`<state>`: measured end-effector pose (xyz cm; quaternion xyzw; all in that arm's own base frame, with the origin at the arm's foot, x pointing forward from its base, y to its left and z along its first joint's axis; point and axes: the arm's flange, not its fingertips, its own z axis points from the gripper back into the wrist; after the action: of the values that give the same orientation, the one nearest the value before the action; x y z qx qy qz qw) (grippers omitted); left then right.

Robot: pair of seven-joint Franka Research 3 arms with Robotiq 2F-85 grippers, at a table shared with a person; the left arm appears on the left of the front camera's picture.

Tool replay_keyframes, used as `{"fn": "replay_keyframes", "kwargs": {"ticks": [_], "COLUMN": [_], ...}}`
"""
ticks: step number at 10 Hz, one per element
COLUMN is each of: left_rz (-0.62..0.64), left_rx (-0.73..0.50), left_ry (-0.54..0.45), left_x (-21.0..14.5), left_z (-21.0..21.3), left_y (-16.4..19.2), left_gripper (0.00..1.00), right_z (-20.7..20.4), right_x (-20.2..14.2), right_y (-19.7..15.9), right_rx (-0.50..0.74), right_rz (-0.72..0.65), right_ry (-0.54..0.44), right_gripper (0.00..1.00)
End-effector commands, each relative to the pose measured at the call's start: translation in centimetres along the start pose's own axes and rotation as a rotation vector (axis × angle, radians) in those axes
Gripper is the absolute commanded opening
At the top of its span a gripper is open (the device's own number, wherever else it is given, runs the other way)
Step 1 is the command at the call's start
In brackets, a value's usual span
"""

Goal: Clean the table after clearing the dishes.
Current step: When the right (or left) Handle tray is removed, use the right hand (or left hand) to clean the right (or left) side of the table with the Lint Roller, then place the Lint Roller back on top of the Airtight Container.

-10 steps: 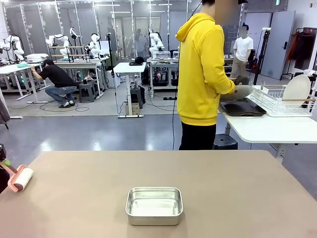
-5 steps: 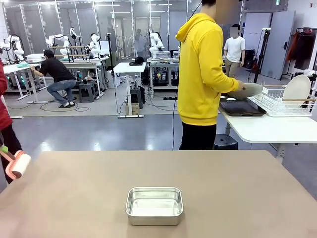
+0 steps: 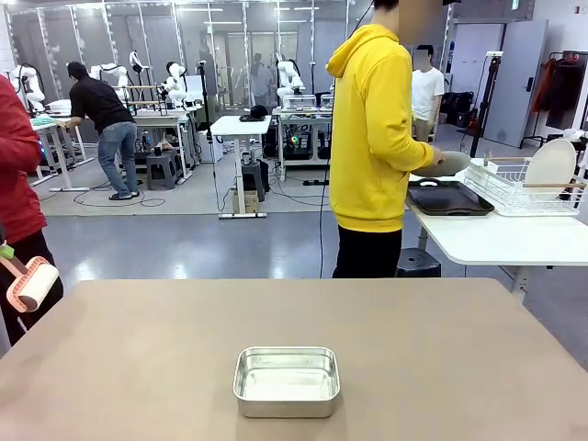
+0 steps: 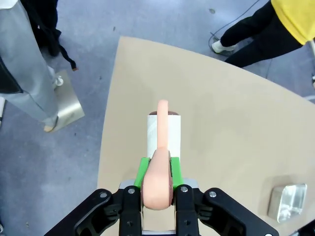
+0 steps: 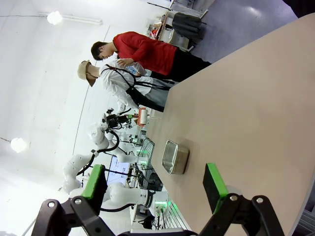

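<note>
The brown table (image 3: 432, 340) lies in front of me. My left gripper (image 4: 157, 169) is shut on the pink handle of a lint roller (image 4: 164, 130), which hangs above the table's left edge (image 4: 110, 123). In the front view the roller (image 3: 32, 285) shows at the far left. My right gripper (image 5: 155, 183) is open and holds nothing, with its green pads (image 5: 96, 182) wide apart above the table (image 5: 256, 98). A person in a yellow hoodie (image 3: 372, 138) stands at the white side table by a dark tray (image 3: 450, 198). A white plate (image 3: 551, 165) stands in the wire rack.
A small steel pan (image 3: 286, 379) sits near the table's front middle, and I also see the pan (image 4: 288, 201) from the left wrist and the pan (image 5: 175, 156) from the right wrist. A person in red (image 3: 16, 175) stands by the left corner.
The lint roller has risen at the table's left edge. A person in red has stepped in at the far left. The person in yellow has shifted their hands over the tray.
</note>
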<state>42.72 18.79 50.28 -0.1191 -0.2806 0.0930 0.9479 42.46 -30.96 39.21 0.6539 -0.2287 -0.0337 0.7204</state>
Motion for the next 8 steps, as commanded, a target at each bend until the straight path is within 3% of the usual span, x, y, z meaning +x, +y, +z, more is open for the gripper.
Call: {"fn": "replay_keyframes", "kwargs": {"ticks": [1,8], "left_rz": [0.01,0.01], "left_rx": [0.003,0.003], "left_ry": [-0.014,-0.014], "left_x": [-0.16,-0.16], "left_z": [-0.07,-0.07], "left_y": [0.98,0.98], "left_gripper": [0.21,0.21], "right_z": [-0.02,-0.02], "right_x": [-0.12,-0.12], "right_y": [0.39,0.39], "right_rx": [-0.005,-0.005], "right_rz": [0.0,0.0], "right_ry": [0.014,0.014], "right_gripper": [1.0,1.0]}}
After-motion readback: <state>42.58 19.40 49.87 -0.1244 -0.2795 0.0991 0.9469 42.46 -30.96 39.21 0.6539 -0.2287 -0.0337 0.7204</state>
